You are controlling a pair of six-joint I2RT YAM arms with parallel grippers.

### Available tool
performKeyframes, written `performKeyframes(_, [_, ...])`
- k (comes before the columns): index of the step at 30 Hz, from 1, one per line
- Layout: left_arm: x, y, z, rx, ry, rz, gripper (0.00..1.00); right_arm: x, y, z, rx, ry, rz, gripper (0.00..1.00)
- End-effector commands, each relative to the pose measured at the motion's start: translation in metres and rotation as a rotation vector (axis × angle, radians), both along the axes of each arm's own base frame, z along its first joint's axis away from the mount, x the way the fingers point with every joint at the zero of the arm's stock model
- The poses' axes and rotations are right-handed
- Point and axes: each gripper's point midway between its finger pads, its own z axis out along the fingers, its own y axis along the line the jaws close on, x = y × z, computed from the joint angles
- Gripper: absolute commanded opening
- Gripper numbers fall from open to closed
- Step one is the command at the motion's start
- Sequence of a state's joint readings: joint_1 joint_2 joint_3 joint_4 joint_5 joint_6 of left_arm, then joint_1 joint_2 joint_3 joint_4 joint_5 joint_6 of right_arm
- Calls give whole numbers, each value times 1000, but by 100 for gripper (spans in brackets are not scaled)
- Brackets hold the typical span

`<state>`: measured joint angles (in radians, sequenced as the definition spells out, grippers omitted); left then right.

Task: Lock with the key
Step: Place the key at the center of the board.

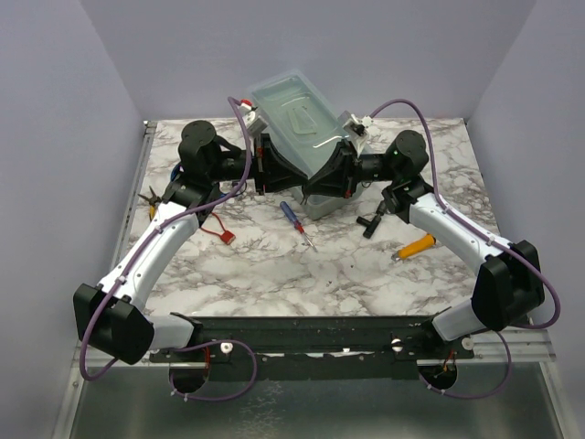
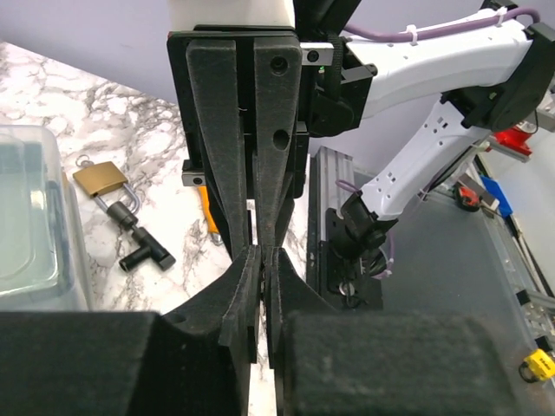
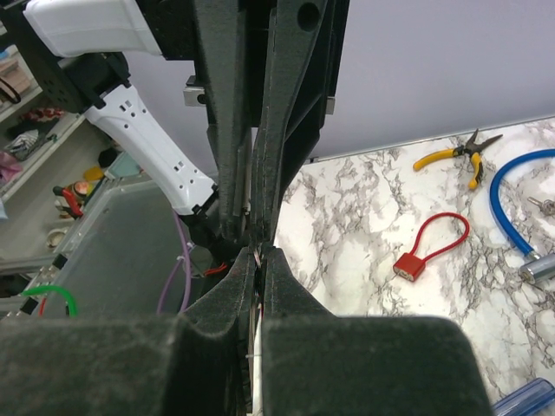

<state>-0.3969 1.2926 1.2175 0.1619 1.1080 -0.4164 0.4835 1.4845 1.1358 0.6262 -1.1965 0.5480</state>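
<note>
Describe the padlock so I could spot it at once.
On the marble table, look just beside the clear plastic box. The padlock lies there, next to a black T-shaped piece. It alone is a small brass-gold block with a silver loop.

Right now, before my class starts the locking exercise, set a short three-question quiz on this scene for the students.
1. True or false: the brass padlock lies on the table, outside the clear box.
2. Which tool lies near the blue cable? A. hammer B. pliers C. scissors
3. Fill in: the small cable lock is coloured ____.
Key: 1 true; 2 B; 3 red.
</note>
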Motion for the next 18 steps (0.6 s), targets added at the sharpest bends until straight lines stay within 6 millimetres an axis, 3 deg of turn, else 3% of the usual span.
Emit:
performKeyframes(1, [1, -5, 3, 7, -25, 7, 8, -7, 0, 7, 7, -22, 23, 0])
performKeyframes(5, [2, -5, 1, 19, -19, 18, 0, -6, 1, 7, 7, -17, 17, 0])
performKeyframes(9, [8, -2, -8, 52, 14, 66, 0, -5, 1, 8, 10, -10, 10, 3])
performKeyframes(11, [14, 3, -14, 71, 46, 116, 0, -4, 1, 8, 9, -6, 5, 18])
performKeyframes(15, [30, 21, -12, 74, 69, 206, 0, -2, 0, 4, -10, 17, -13, 61])
performKeyframes(18, [45, 43, -10, 67, 98, 281, 0, 1, -2, 1, -24, 28, -41, 73])
